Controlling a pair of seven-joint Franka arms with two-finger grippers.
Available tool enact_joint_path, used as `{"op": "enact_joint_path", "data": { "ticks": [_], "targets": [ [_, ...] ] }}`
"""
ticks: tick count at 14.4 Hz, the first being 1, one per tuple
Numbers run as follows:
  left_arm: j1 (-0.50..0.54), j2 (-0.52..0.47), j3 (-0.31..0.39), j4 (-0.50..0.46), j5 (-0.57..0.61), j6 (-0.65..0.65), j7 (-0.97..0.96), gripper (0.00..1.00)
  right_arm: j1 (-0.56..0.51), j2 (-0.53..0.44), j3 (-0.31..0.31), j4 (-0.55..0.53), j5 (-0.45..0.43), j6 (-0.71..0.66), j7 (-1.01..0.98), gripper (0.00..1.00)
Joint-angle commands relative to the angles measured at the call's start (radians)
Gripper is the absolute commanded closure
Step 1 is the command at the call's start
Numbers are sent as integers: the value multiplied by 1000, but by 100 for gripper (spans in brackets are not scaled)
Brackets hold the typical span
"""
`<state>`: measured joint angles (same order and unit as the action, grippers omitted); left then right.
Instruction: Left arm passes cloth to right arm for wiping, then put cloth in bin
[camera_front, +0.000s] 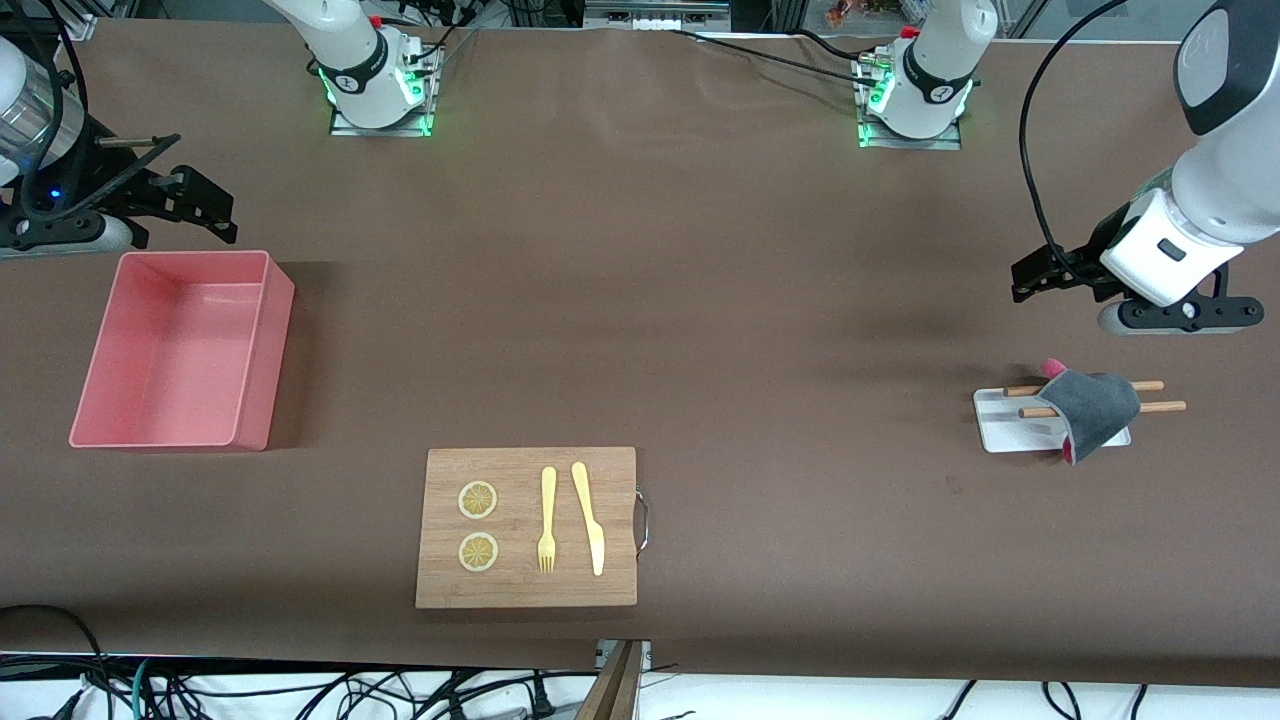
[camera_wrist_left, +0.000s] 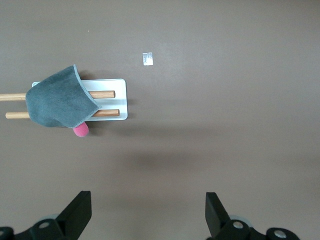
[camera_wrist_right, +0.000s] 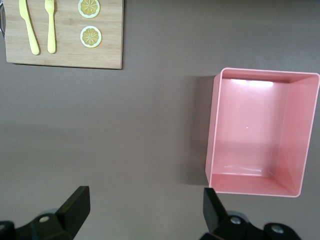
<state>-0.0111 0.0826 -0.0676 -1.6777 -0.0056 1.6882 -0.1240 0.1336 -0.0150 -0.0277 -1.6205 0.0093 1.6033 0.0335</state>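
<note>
The cloth (camera_front: 1095, 408), dark grey with pink showing at two corners, is draped over two wooden rods (camera_front: 1158, 396) on a small white tray (camera_front: 1000, 430) toward the left arm's end of the table. It also shows in the left wrist view (camera_wrist_left: 55, 102). My left gripper (camera_front: 1040, 272) hangs open and empty over bare table beside the tray, apart from the cloth; its jaws stand wide in the left wrist view (camera_wrist_left: 147, 212). My right gripper (camera_front: 195, 190) is open and empty over the table beside the pink bin (camera_front: 280, 330), and the arm waits.
A wooden cutting board (camera_front: 527, 590) with two lemon slices (camera_front: 478, 499), a yellow fork (camera_front: 547, 520) and a yellow knife (camera_front: 590, 515) lies near the front edge. The right wrist view shows the bin (camera_wrist_right: 214, 145) and the board (camera_wrist_right: 65, 57). The bin holds nothing.
</note>
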Motion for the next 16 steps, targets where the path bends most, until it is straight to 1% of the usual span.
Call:
{"op": "enact_joint_path", "data": {
  "ticks": [1,4,6,8,12,13,14,16],
  "targets": [
    [6,19,2,16,16,13,36,0,-9,4,5,21,-3,-20,-18,0],
    [17,39,12,23,18,54,95,0,-9,4,5,21,-3,-20,-18,0],
    [32,52,12,23,28,88,99,0,-9,4,5,21,-3,-20,-18,0],
    [34,66,8,16,134,146,116,0,-9,4,5,21,-3,-20,-18,0],
    [52,123,9,12,148,188,121,0,-9,6,5,21,-3,-20,-18,0],
    [60,147,11,22,148,233,121,0,-9,4,5,21,-3,-20,-18,0],
    [69,176,12,53,148,273,127,0,-9,4,5,21,-3,-20,-18,0],
    [74,293,12,201,147,283,190,0,-9,4,5,21,-3,-20,-18,0]
  ]
}}
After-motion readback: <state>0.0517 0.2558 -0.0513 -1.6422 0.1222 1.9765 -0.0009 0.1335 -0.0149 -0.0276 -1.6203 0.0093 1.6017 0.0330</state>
